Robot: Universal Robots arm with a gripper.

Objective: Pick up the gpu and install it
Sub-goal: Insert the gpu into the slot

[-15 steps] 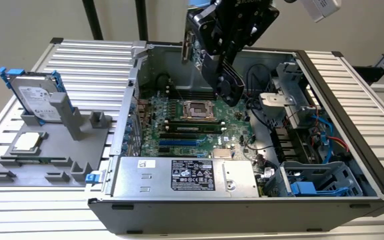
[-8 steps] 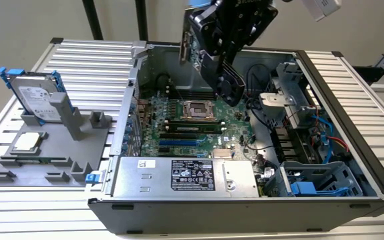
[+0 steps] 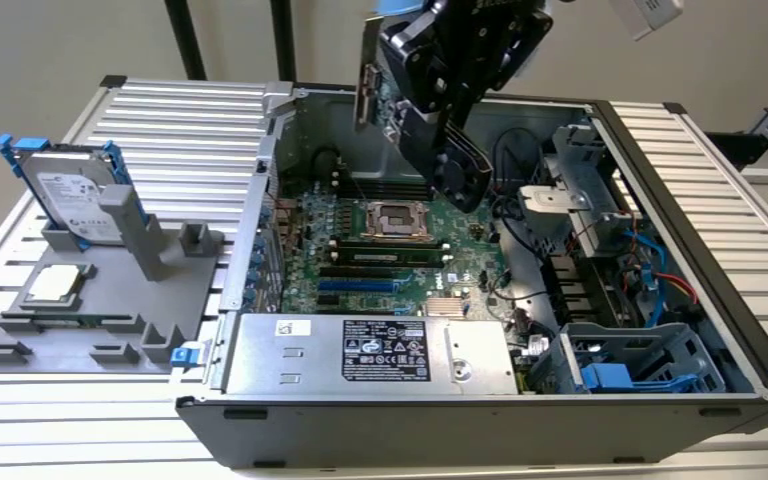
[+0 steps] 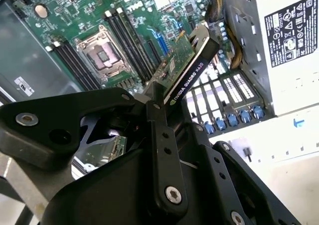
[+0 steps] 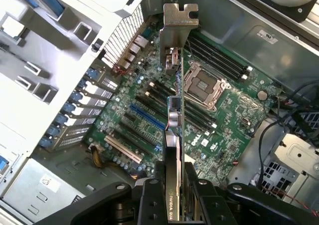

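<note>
The gpu (image 3: 454,165) hangs tilted above the open computer case (image 3: 744,340), over the motherboard (image 3: 384,250). My gripper (image 3: 448,110) is shut on it from above. In both wrist views the card shows edge-on: green board and black cooler (image 4: 192,70) in one, silver end bracket (image 5: 178,25) at the far end in the other. The black fingers (image 5: 149,197) clamp both faces of the card (image 5: 174,120), with the gripper (image 5: 173,187) closed around it. Below lie the blue and black expansion slots (image 5: 144,116) and the empty CPU socket (image 5: 202,88).
Left of the case in the exterior view, a grey fixture (image 3: 104,320) carries a silver hard drive in a blue frame (image 3: 75,195) and a small square CPU chip (image 3: 57,283). Power supply (image 3: 371,350) at the case front, cables (image 3: 651,270) and drive cage (image 3: 638,365) at its right.
</note>
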